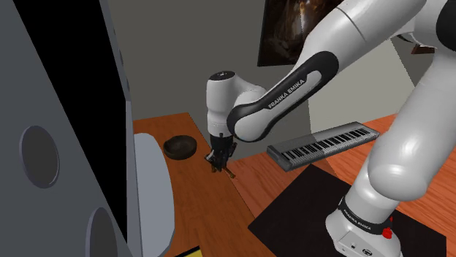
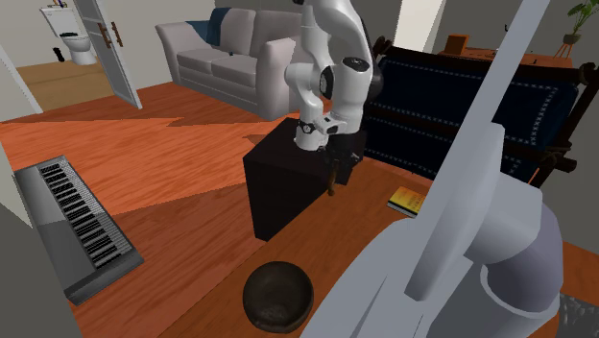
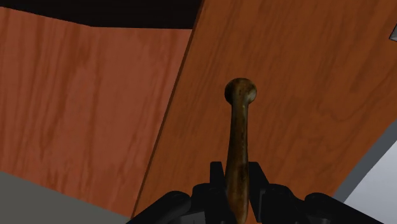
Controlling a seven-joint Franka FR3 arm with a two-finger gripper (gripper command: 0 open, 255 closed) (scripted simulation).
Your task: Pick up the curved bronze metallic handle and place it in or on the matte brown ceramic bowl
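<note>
The gripper (image 3: 236,177) is clenched on the handle (image 3: 238,127), its 2 fingers (image 3: 217,175) nearly together, pressing either side, above the table (image 3: 83,108).

surface: wood table (image 1: 204,212) | centre-left of shoulder view: dark bowl (image 1: 180,146) | right of centre: piano keyboard (image 1: 324,143) | lower right: black box (image 1: 307,212) | second exterior view, right of centre: yellow book (image 2: 406,200)

One handle (image 3: 238,146), one bowl (image 2: 277,296), one keyboard (image 1: 325,144), one sofa (image 2: 226,53).
</note>
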